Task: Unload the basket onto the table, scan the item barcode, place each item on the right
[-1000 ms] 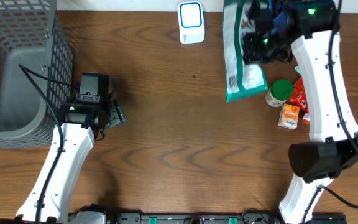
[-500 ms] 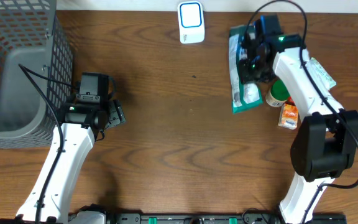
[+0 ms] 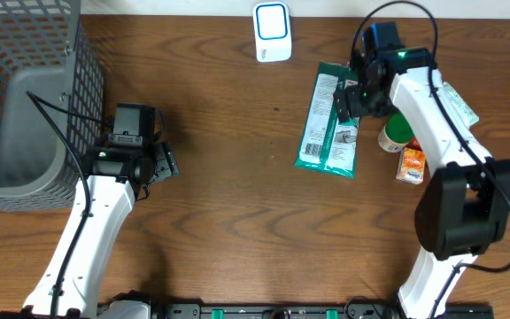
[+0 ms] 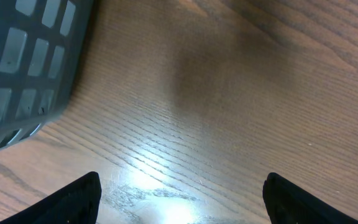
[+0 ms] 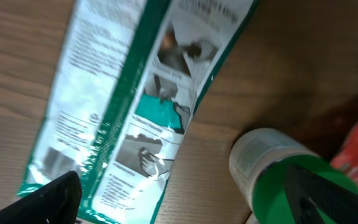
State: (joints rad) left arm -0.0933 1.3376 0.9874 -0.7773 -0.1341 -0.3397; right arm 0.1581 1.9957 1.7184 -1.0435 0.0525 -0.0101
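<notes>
The pouch point(image 3: 328, 121) lies flat on the bench point(image 3: 237, 213). The right hand point(image 5: 185, 196) hangs open and empty over its upper right edge. The left hand point(image 4: 182, 199), far to its left, is open and empty too.

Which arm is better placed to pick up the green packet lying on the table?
Right: the right hand hangs open over the packet's edge, while the left hand sits far off beside the basket.

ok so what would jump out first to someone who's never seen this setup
The green-and-white packet lies flat on the brown table, right of centre, with the right claw open over its upper right edge. After that, the big grey mesh basket fills the upper left of the overhead view. A small white scanner sits at the top edge.
</notes>
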